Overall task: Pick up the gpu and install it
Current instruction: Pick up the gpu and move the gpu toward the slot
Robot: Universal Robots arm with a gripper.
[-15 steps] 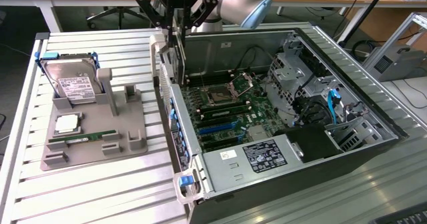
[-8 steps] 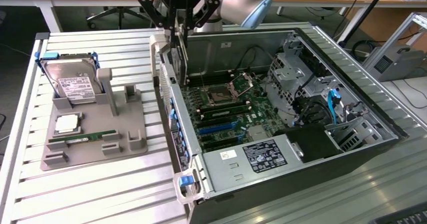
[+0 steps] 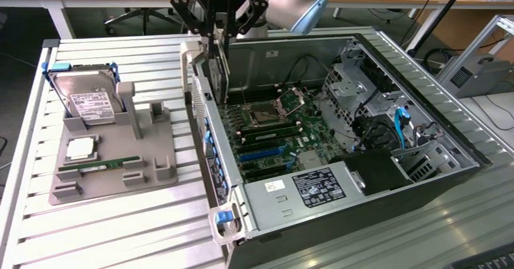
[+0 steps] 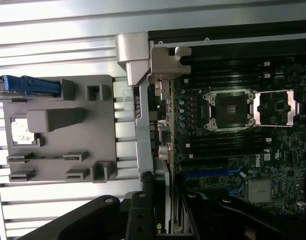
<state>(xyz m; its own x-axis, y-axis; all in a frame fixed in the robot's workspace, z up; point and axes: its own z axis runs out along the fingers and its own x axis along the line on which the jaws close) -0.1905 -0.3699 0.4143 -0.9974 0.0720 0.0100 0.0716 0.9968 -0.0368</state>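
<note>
The gpu (image 3: 216, 67) hangs edge-on and upright, a thin dark card, with my gripper (image 3: 218, 39) shut on its top edge. It hovers over the open computer case just inside the rear wall (image 3: 201, 115), above the motherboard (image 3: 273, 130) and apart from it. The blue expansion slots (image 3: 261, 153) lie farther toward the case's front corner. In the wrist view the gpu (image 4: 164, 205) shows as a narrow strip between my black fingers (image 4: 142, 217), beside the silver rear bracket (image 4: 142, 100), with the blue slots (image 4: 203, 174) close by.
A grey fixture (image 3: 153, 154) on the exterior view's left holds a hard drive (image 3: 88, 103) and a green RAM stick (image 3: 100, 165). Inside the case are the CPU socket (image 3: 263, 114), a power supply (image 3: 313, 188) and drive cages with cables (image 3: 386, 124).
</note>
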